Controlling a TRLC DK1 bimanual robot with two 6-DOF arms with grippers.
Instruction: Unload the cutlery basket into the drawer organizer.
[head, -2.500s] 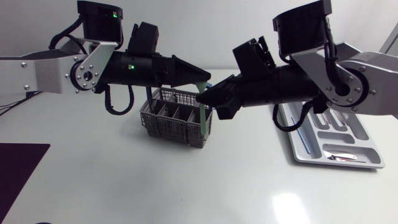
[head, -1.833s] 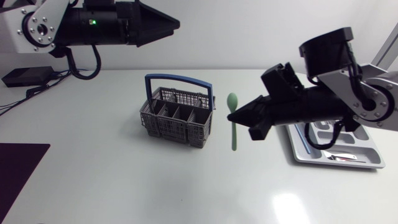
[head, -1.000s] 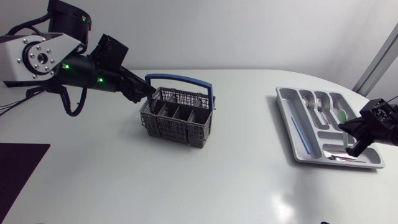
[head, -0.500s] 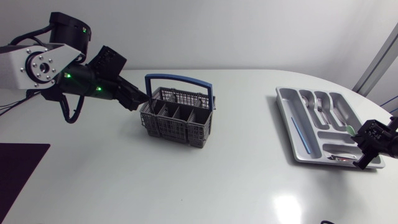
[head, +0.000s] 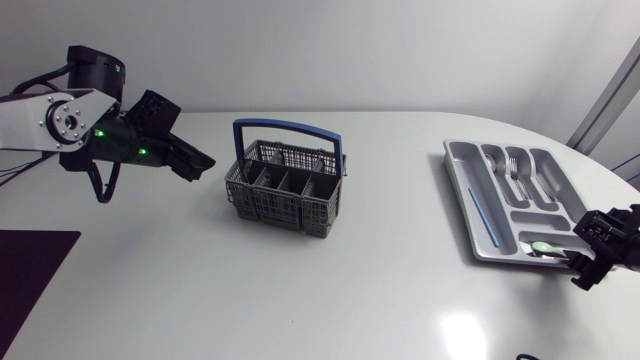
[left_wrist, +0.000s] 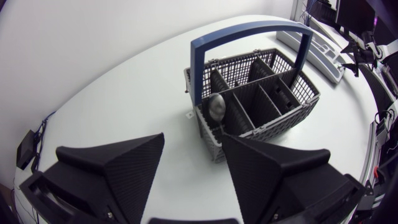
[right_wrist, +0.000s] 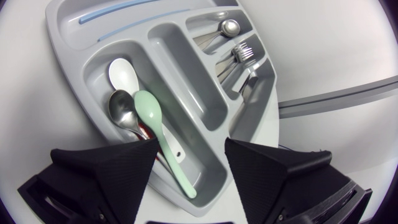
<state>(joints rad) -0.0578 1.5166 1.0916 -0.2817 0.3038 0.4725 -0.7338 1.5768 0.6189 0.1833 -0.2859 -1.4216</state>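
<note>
Green spoon (right_wrist: 163, 142) lies flat in the drawer organizer (right_wrist: 186, 78), sharing 1 compartment with a white spoon (right_wrist: 124, 76) and a steel spoon (right_wrist: 121, 107). Its long axis runs along that compartment, bowl pointing away from the right gripper (right_wrist: 191, 147), handle end beneath the gap of its wide-spread, empty fingers. Left gripper (left_wrist: 193, 138) hangs wide and empty just short of the cutlery basket (left_wrist: 273, 118), where 1 upright spoon (left_wrist: 216, 106) stands bowl-up.
</note>
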